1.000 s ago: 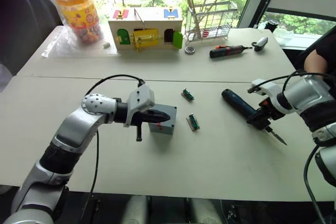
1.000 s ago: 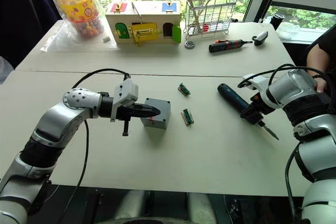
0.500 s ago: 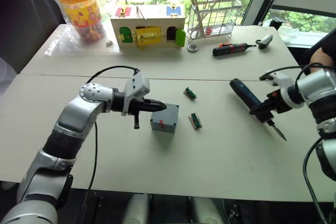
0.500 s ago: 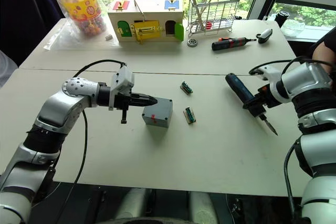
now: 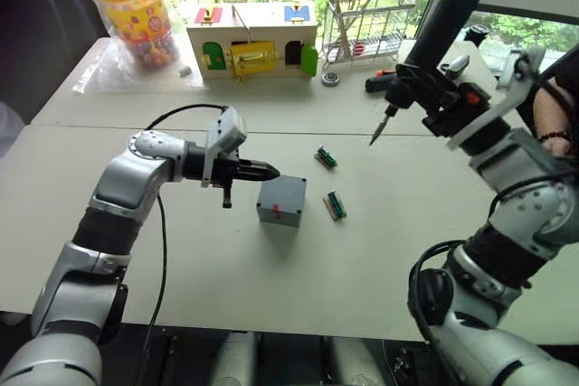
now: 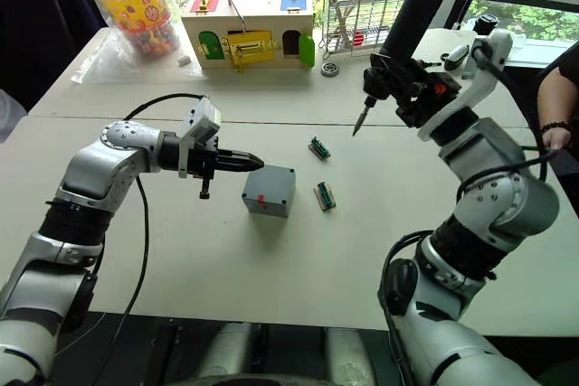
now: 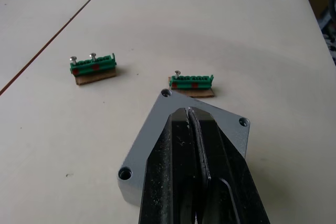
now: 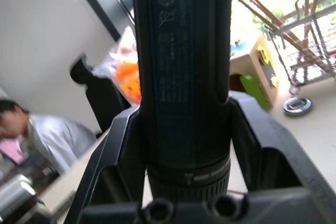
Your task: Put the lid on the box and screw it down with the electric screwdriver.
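While the left gripper [image 5: 269, 170] hangs with its fingers pressed together on nothing, just beside and above the box [image 5: 281, 201], that box sits near the middle of the table [image 5: 298, 268] with the lid [image 7: 157, 129] already on top and a red mark on its side. Two green terminal blocks [image 5: 336, 206] lie just beyond. Farther back and raised, the right gripper [image 5: 434, 101] clamps the electric screwdriver [image 5: 443, 20], bit tilted downward above the table.
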Controlling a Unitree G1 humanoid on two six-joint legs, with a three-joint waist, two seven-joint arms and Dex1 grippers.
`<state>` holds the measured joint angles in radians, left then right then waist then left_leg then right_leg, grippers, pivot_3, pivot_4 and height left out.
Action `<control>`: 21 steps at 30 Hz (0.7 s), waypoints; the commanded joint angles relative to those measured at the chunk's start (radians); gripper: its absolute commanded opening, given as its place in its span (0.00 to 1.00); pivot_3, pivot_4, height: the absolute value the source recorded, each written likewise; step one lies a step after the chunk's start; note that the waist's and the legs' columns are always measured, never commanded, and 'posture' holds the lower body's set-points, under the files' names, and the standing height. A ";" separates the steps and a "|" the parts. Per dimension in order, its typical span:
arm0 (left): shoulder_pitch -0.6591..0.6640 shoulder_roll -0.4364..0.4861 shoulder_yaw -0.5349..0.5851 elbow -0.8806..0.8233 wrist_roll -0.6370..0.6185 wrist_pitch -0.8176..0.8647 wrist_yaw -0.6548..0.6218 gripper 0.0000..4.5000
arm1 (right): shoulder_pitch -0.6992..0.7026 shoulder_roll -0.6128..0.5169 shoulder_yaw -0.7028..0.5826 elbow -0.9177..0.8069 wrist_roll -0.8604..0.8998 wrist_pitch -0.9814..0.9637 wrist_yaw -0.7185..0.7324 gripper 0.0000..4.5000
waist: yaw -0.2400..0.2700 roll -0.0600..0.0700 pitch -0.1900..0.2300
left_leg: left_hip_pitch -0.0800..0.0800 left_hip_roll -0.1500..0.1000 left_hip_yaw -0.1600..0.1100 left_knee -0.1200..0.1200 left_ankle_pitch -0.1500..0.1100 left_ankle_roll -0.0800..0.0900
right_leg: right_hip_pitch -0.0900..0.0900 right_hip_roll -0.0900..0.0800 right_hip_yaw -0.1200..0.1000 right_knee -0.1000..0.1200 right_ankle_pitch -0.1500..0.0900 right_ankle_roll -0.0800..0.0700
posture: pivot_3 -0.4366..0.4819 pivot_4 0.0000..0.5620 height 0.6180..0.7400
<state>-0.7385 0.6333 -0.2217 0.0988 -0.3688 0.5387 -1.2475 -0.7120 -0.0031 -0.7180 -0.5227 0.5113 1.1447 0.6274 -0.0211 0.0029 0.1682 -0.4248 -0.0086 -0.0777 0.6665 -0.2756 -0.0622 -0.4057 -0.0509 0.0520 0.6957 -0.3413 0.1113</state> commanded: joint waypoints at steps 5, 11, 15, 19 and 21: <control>0.027 -0.033 -0.050 0.050 0.097 -0.074 0.027 0.00 | 0.170 0.086 0.299 -0.129 0.054 -0.260 -0.085 0.41 | -0.026 0.000 0.000 | 0.002 -0.002 0.000 0.000 0.001 -0.001 | 0.000 0.001 0.000 0.001 0.000 0.000 | 0.48 0.27 1.00; 0.059 -0.043 -0.061 0.070 0.137 -0.108 0.034 0.00 | 0.284 0.040 0.480 0.008 -0.063 -0.530 -0.091 0.41 | -0.041 0.000 0.000 | 0.007 -0.001 -0.001 -0.002 0.002 -0.001 | 0.003 0.003 0.000 0.002 0.000 0.000 | 0.48 0.27 1.00; 0.072 -0.042 -0.053 0.069 0.142 -0.107 0.040 0.00 | 0.296 0.021 0.536 0.114 -0.102 -0.661 -0.101 0.41 | -0.048 0.000 0.000 | 0.013 -0.001 -0.001 -0.002 0.001 -0.001 | 0.008 0.003 0.000 0.001 0.000 0.000 | 0.48 0.27 1.00; 0.085 -0.034 -0.047 0.066 0.148 -0.106 0.043 0.00 | 0.296 0.013 0.581 0.167 -0.105 -0.725 -0.107 0.41 | -0.048 0.000 0.000 | 0.015 0.000 -0.001 -0.004 0.001 0.000 | 0.010 0.003 0.000 0.001 0.000 0.000 | 0.48 0.27 1.00; 0.089 -0.032 -0.044 0.068 0.150 -0.106 0.045 0.00 | 0.292 0.012 0.599 0.186 -0.100 -0.744 -0.111 0.41 | -0.048 0.000 0.000 | 0.016 0.000 -0.001 -0.004 0.001 0.000 | 0.011 0.003 0.000 0.001 0.000 0.000 | 0.48 0.27 1.00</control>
<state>-0.6789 0.5850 -0.2490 0.1484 -0.2536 0.4223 -1.2085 -0.3944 0.0081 -0.1458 -0.3100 0.3945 0.4556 0.5154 -0.0694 0.0029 0.1680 -0.4090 -0.0084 -0.0787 0.6629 -0.2746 -0.0625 -0.3949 -0.0477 0.0522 0.6968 -0.3416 0.1109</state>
